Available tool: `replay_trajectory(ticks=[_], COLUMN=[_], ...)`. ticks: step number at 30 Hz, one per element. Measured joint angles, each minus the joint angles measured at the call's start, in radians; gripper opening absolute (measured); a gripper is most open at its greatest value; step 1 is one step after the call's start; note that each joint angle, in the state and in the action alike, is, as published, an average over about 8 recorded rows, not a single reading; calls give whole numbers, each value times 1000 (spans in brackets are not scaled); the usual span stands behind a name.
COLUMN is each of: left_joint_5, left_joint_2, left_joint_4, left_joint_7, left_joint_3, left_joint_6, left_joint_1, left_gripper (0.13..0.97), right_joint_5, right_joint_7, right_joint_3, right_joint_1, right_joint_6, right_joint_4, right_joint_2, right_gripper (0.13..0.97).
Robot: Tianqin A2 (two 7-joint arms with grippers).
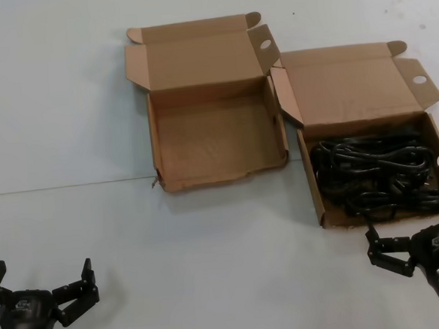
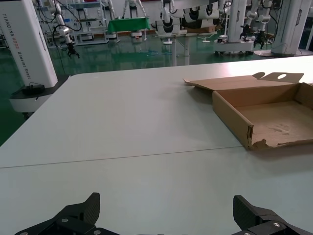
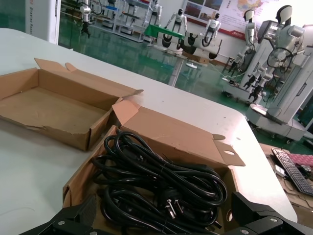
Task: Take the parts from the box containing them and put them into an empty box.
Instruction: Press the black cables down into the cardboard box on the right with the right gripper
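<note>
right gripper [image 1: 417, 245] hangs spread wide and holding nothing; just ahead, black cables [image 1: 375, 175] fill the full box [image 1: 318, 199]. empty box [image 1: 177, 181] off to its left, nothing moved yet. left gripper [image 1: 41, 286] waits open.

Two cardboard boxes [image 1: 217, 134] [image 1: 374, 165], one heap of black cables [image 1: 375, 176], two grippers [image 1: 41, 286] [image 1: 417, 241]

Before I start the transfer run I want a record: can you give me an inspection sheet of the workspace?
Surface: white table, a seam line across it.
Job's things: empty box, lid open, torn near corner; full box to its right, lid open, holding black power cords.
Clutter: nothing seen.
Grippers: left gripper open, low over the near left table; right gripper open, at the full box's near edge.
Cables: only the cords in the box.
Surroundings: green floor and other robots beyond the table.
</note>
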Motion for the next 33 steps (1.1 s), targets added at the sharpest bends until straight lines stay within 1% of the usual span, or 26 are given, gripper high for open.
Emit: replay_trajectory(ticks=[18, 27, 33], left_joint_5=[0, 0, 0], left_joint_2=[0, 0, 0], left_joint_4=[0, 0, 0], left_joint_7=[0, 0, 0], left_joint_3=[0, 0, 0], left_joint_6=[0, 0, 0], left_joint_1=[0, 0, 0], left_gripper=[966, 945, 880], right_joint_5=[0, 0, 0], right_joint_7=[0, 0, 0], right_joint_3=[0, 0, 0], right_joint_1=[0, 0, 0], right_joint_6=[0, 0, 0], right_joint_4=[0, 0, 0], right_joint_2=[0, 0, 0], right_gripper=[966, 966, 966])
